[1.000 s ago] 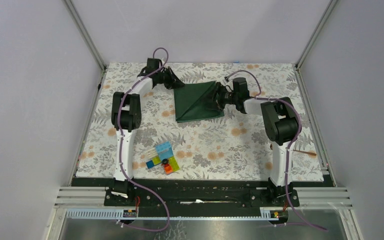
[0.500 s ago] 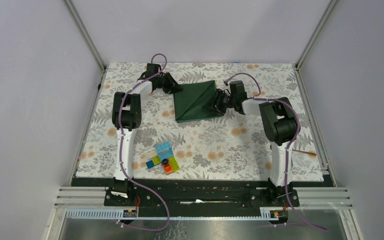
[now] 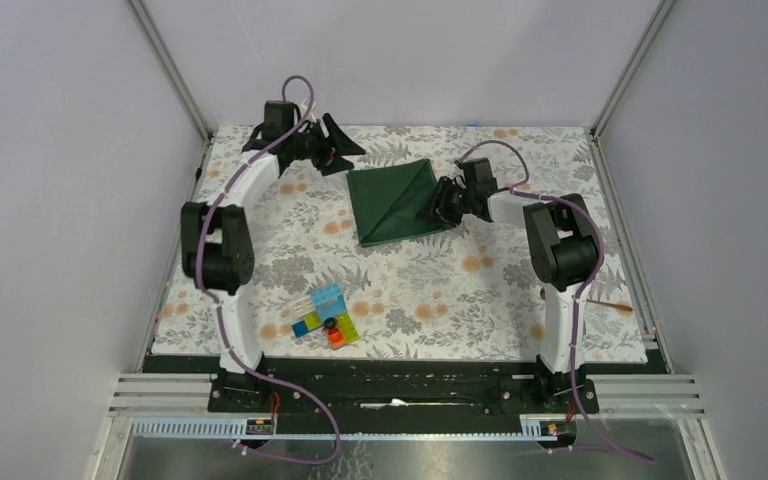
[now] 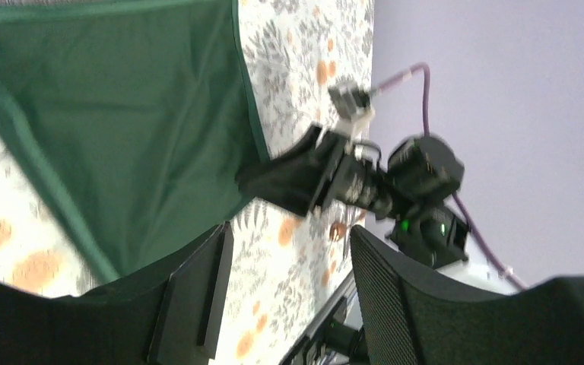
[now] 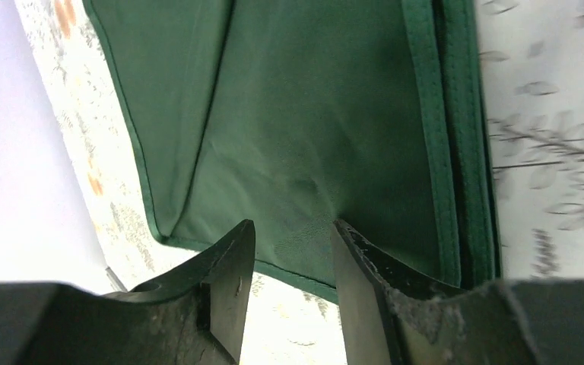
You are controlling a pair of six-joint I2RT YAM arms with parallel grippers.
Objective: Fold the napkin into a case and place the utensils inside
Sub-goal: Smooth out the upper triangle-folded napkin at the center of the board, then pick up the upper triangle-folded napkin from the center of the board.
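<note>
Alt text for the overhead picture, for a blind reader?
A folded dark green napkin lies on a floral table covering; the right gripper is at its right edge, the left gripper is open nearby. Colourful blocks sit nearer.

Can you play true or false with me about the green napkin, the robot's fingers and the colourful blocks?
1. The napkin is folded. True.
2. The left fingers hold the napkin. False: they are open, with nothing between them, and off the cloth.
3. The blocks lie on the napkin. False: they lie apart from it, nearer the arms' bases.
4. The right fingers are at the napkin. True: they are over the cloth near its right edge.
</note>
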